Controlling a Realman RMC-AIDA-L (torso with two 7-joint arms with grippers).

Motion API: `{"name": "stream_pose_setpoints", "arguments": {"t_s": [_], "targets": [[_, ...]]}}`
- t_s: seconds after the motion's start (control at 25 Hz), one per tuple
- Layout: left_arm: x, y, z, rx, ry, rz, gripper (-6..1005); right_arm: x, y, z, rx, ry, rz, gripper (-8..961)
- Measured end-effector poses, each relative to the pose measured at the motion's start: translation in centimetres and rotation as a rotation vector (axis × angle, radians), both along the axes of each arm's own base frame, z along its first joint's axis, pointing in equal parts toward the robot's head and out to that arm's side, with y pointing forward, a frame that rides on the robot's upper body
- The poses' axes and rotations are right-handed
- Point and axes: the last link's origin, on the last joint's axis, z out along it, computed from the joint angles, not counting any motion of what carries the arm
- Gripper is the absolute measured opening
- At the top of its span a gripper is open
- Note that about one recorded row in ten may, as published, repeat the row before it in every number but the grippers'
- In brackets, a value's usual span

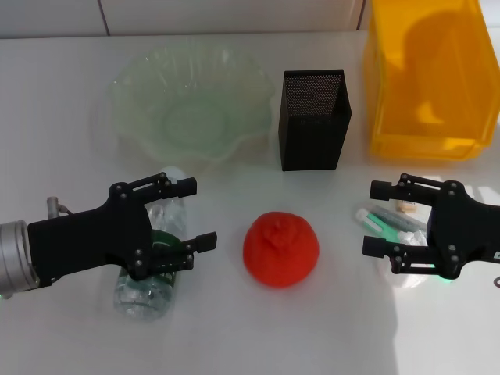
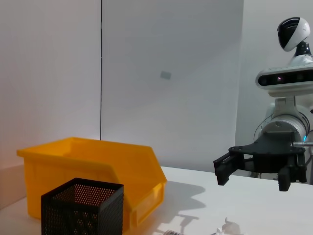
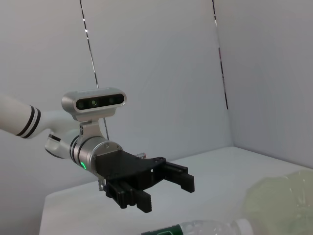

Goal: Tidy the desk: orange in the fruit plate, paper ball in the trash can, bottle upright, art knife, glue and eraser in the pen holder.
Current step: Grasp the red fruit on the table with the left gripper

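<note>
A: Lower left? The left gripper [image 1: 193,215], jaws wide, hangs over the bottle [image 1: 152,269], which lies flat, cap toward the plate [image 1: 191,101] at upper left.

B: The right gripper [image 1: 380,219], also wide, hangs over the glue [image 1: 387,225], lying lengthwise left to right. The orange [image 1: 280,248] sits centre; holder [image 1: 312,119] and bin [image 1: 426,78] stand behind.

Red-orange orange [image 1: 280,248]; yellow trash can [image 1: 426,78]; black-mesh pen holder [image 1: 312,121].
</note>
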Motion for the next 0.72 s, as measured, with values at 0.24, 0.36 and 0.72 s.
{"name": "stream_pose_setpoints", "arguments": {"t_s": [0.24,0.36,0.72], "targets": [[0.0,0.1,-0.1,0.004,-0.002,0.007,766,0.4,-0.3,0.0,0.005,0.000,-0.016,802],[0.0,0.1,-0.1,0.007,-0.005,0.008,757,0.5,-0.4,0.0,0.006,-0.001,-0.020,802],[0.1,0.4,-1.9,0.026,-0.014,0.015,729,0.7,-0.5,1.2,0.083,0.043,-0.036,802]]}}
